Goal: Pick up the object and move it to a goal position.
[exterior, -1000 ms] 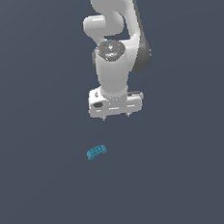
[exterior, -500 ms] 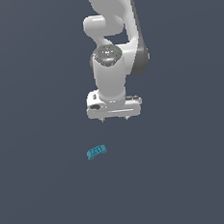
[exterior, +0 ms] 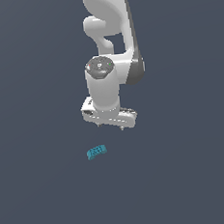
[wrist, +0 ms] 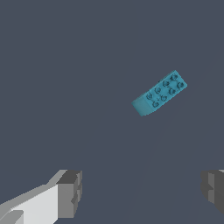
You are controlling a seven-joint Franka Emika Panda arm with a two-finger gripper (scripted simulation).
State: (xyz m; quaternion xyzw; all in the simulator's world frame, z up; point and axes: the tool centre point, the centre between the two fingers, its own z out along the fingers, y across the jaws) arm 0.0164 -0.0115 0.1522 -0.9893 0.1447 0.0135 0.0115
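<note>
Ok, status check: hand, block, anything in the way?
Hand open, empty, above the floor. Teal block lies apart, ungrasped. Nothing between them.

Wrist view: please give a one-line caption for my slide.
Open fingers of the gripper frame bare floor, with the studded teal block lying beyond them, not yet grasped.

Tool fingers cropped at wrist view's edge; arm's upper links out of exterior frame.

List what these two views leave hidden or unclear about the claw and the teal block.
- Claw fingertips: exterior view, too small; its body covers them.
- One finger: wrist view, cut off by the frame edge.
- Teal block surface pattern: exterior view, too small.
- Block's underside: hidden in both views.
</note>
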